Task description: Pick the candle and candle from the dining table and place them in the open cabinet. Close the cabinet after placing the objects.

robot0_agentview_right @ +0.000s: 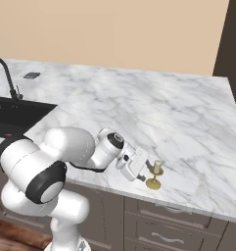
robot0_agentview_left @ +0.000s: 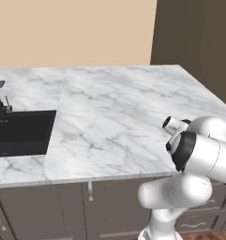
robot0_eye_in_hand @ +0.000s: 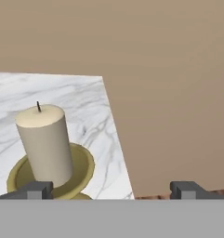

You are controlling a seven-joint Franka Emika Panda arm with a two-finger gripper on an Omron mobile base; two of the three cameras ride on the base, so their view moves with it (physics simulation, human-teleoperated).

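candle (robot0_eye_in_hand: 44,142): lower left, off-centre
pincer (robot0_eye_in_hand: 113,189): spread, empty
tip: shift left, centre on candle, then pinch

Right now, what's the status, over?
Hand open, holding nothing. Cream candle upright on its gold dish, near marble counter edge, off toward one fingertip. Nothing in the way.

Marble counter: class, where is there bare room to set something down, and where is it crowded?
Bare marble counter stretches from the sink to the far right edge. It is crowded only at the front edge, where the open gripper nears the candle on its dish.
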